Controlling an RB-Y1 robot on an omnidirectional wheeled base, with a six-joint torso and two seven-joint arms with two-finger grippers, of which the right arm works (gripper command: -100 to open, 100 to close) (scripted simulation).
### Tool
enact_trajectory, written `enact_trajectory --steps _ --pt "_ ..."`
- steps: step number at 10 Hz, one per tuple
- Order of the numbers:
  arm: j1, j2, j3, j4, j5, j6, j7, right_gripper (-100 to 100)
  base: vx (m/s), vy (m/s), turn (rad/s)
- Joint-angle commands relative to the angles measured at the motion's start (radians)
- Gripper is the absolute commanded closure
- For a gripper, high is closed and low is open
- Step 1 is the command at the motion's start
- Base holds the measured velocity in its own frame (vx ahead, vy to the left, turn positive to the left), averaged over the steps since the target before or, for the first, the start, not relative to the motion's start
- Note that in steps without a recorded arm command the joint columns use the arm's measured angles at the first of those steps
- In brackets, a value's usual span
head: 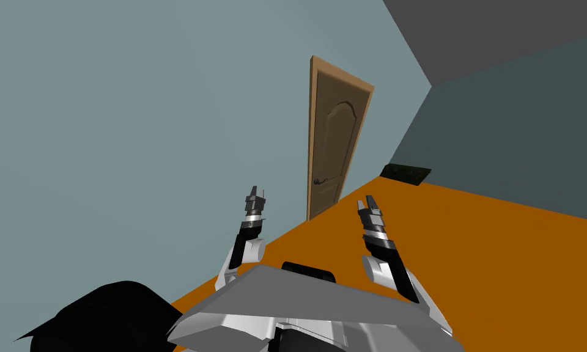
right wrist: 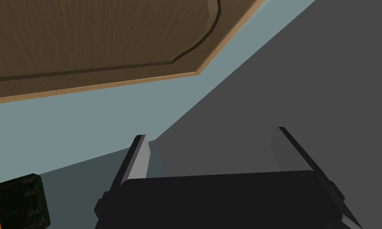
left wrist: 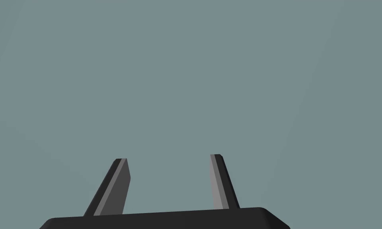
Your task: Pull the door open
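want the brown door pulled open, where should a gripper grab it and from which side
Likely the small dark lever handle near one edge of the closed door. It is a short bar lying across the door, so come straight at the door's face, one finger above and one below.

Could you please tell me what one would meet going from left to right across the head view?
In order: black area → left hand → door handle → right hand → dark green box at the foot of the far wall.
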Motion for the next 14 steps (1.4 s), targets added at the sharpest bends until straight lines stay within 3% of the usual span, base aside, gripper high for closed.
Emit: enact_trajectory --steps 1,2,4,5,8,9,12,13,14 --pt "-0.025 -0.006 0.008 0.05 0.002 -0.006 -0.009 -100 0.08 -0.106 0.157" --pt "-0.025 -0.006 0.008 0.061 0.002 -0.006 -0.009 -100 0.055 -0.075 0.057" --pt "-0.059 -0.019 0.014 0.129 0.002 -0.014 -0.023 -100 0.049 -0.059 0.148" --pt "-0.059 -0.019 0.014 0.135 0.002 -0.014 -0.023 -100 0.045 -0.056 0.064" --pt "-0.112 -0.038 0.022 0.233 0.003 -0.027 -0.044 -100 0.052 -0.077 0.159" --pt "-0.112 -0.038 0.022 0.249 0.003 -0.027 -0.044 -100 0.037 -0.076 0.076" --pt "-0.166 -0.057 0.031 0.351 0.003 -0.039 -0.066 -100 0.051 -0.092 0.17" --pt "-0.166 -0.057 0.031 0.365 0.003 -0.039 -0.066 -100 0.052 -0.084 0.063" --pt "-0.184 -0.063 0.034 0.404 0.003 -0.044 -0.074 -100 0.036 -0.065 0.086"
